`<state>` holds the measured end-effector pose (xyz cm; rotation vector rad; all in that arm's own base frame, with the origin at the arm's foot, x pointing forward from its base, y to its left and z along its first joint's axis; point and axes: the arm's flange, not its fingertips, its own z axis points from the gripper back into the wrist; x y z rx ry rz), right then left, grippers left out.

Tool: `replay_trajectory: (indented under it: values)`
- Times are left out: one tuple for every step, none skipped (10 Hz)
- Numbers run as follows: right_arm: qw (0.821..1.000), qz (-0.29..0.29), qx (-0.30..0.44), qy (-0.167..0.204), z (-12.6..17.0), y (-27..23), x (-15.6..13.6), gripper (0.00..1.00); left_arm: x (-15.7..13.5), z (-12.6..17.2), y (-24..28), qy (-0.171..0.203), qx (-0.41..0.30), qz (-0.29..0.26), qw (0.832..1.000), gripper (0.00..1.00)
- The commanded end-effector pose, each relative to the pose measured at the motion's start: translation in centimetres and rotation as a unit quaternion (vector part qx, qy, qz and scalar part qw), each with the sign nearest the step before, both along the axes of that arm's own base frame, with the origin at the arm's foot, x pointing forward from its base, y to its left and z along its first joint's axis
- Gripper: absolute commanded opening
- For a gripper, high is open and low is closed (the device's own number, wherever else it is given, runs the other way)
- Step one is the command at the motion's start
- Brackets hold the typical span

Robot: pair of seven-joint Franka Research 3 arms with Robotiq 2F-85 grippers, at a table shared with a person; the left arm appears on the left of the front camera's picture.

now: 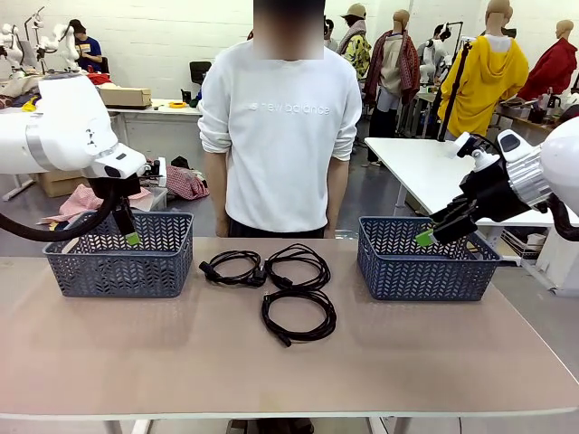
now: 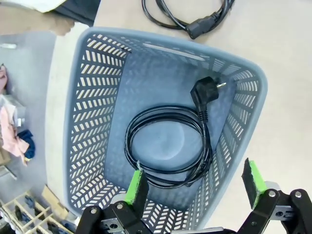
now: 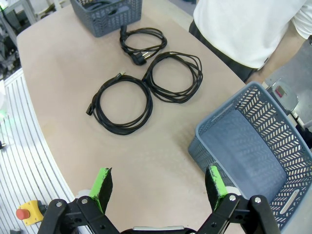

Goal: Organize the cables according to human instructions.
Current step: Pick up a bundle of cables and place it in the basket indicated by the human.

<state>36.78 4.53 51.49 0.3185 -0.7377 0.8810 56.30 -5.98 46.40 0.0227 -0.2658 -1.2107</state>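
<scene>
1. Your left gripper (image 2: 195, 184) hangs over the left basket (image 2: 83, 122). Its jaws are released: the two green pads (image 2: 136, 187) stand wide apart and there is nothing between them.
2. Inside this basket you can see one coiled cable (image 2: 168, 146). It lies flat on the basket floor as a round loop, and its plug (image 2: 204, 92) sticks out from the loop toward one corner of the floor.
3. Your right gripper (image 3: 159, 185) is released as well. Its fingers are spread wide and they hold nothing. It hovers near the right basket (image 3: 253, 146), on the side of the basket that faces you.
4. Three more cables lie on the table between the two baskets, well apart from both grippers:
   - the far left cable (image 1: 231, 267), a small loop closest to the left basket;
   - the far right cable (image 1: 297, 262), just beside it;
   - the near cable (image 1: 298, 316), just in front of the far right cable, on your side.
5. These three loops lie very close together. You cannot tell surely whether they touch or only lie side by side.
6. The person (image 1: 280, 136) stands at the far side of the table, directly behind the three cables, with both arms hanging down.
</scene>
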Motion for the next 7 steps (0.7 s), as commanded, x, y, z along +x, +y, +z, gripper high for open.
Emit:
replay_trajectory:
  values:
    - [1.000,0.009,0.007,-0.004,-0.07,-0.04,0.17,1.00,0.01,0.01,0.13,-0.001,0.006,-0.004,1.000,1.00]
    - [1.000,0.009,0.007,-0.004,-0.07,-0.04,0.17,1.00,0.01,0.01,0.13,-0.001,0.006,-0.004,1.000,1.00]
    - [1.000,0.009,0.007,-0.004,-0.07,-0.04,0.17,1.00,0.01,0.01,0.13,-0.001,0.006,-0.004,1.000,1.00]
    - [1.000,0.009,0.007,-0.004,-0.07,-0.04,0.17,1.00,0.01,0.01,0.13,-0.001,0.006,-0.004,1.000,1.00]
    - [1.000,0.009,0.007,-0.004,-0.07,-0.04,0.17,1.00,0.01,0.01,0.13,-0.001,0.006,-0.004,1.000,1.00]
    - [1.000,0.009,0.007,-0.004,-0.07,-0.04,0.17,1.00,0.01,0.01,0.13,-0.001,0.006,-0.004,1.000,1.00]
    - [1.000,0.009,0.007,-0.004,-0.07,-0.04,0.17,1.00,0.01,0.01,0.13,-0.001,0.006,-0.004,1.000,1.00]
